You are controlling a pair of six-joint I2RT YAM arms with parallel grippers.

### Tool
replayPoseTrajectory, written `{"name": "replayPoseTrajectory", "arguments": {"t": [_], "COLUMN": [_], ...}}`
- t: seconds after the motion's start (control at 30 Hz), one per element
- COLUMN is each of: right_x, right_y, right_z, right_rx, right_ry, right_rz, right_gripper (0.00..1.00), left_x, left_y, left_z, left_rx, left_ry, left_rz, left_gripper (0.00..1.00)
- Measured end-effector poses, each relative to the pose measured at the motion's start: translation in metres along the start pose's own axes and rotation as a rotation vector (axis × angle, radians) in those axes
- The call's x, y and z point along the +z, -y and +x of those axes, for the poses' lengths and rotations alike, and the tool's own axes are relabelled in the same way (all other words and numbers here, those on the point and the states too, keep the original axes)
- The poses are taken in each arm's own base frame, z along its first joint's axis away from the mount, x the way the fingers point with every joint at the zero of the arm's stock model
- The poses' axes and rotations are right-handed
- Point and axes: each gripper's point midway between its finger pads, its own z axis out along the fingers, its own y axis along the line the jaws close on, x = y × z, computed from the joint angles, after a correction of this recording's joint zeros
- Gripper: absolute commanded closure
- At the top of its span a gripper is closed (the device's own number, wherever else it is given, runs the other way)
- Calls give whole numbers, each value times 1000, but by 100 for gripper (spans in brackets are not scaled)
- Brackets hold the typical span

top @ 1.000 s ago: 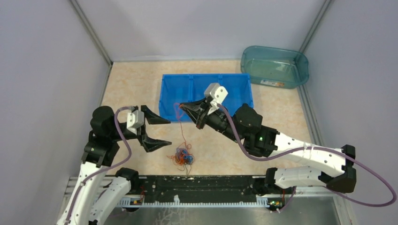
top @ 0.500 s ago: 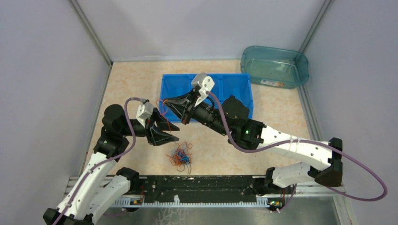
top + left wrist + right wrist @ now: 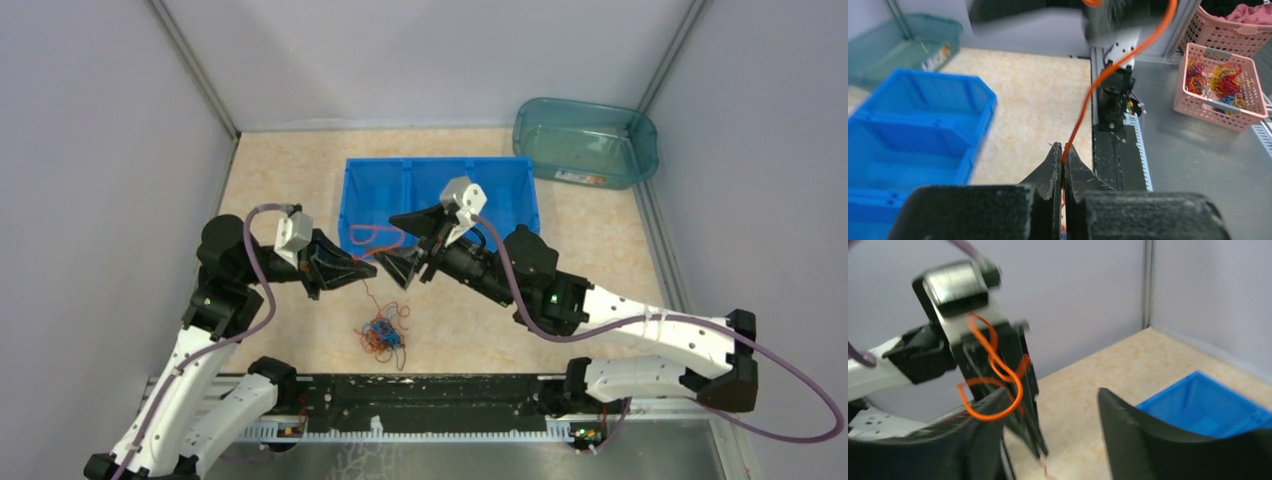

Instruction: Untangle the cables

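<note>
Left wrist view showed the left jaws clenched on an orange wire (image 3: 1073,135), which rose from their tips, up and to the right, to the frame's top edge. From the right wrist, the right jaws stood released and wide apart. The left jaws sat just beyond them, with loops of the same wire draped against them. Whether a loop touched the right arm's near finger (image 3: 983,440) could not be told.

From the top, the two pairs of jaws met tip to tip above the counter (image 3: 290,170), the left ones closed and the right ones spread. A loop of the wire showed between them against the near wall of the blue bin (image 3: 440,185). One thin strand ran down from the left jaws to the tangle (image 3: 384,336) of orange, blue and black wires. It lay on the counter near the front edge, between the arms. A teal tub (image 3: 585,140) sat at the far right corner. Beyond the counter's edge, the left wrist view caught a pink basket (image 3: 1220,107) holding coloured wires.
</note>
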Motion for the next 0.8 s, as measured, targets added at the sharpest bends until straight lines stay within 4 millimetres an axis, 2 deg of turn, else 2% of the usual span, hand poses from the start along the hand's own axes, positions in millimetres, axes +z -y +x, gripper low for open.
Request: {"name": "replayPoseTrajectory", "arguments": {"t": [0.13, 0.2, 0.3, 0.37, 0.5, 0.6, 0.67, 0.8], "right_x": [-29, -45, -65, -71, -60, -42, -30, -13], "right_y": [8, 10, 8, 5, -3, -7, -6, -2], "right_z": [36, 59, 84, 96, 108, 127, 143, 165], "right_rx": [18, 37, 64, 82, 92, 87, 81, 64], "right_ry": [-67, -109, -148, -164, -172, -210, -242, -269], "right_rz": [2, -10, -43, -68, -110, -123, -118, -97], "right_gripper": [10, 2, 1, 1, 1, 3, 7, 26], "left_x": [2, 2, 3, 4, 5, 4, 4, 2], "left_y": [-1, -1, -1, -1, -1, 1, 4, 9], "left_z": [-39, -52, -65, -70, -80, -88, -94, -105], "left_rx": [74, 99, 115, 113, 104, 109, 114, 136], "left_ry": [32, 44, 56, 62, 72, 82, 89, 102], "left_rz": [0, 2, 3, 4, 7, 9, 12, 18], "left_gripper": [100, 100, 100, 100, 100, 100, 100, 100]}}
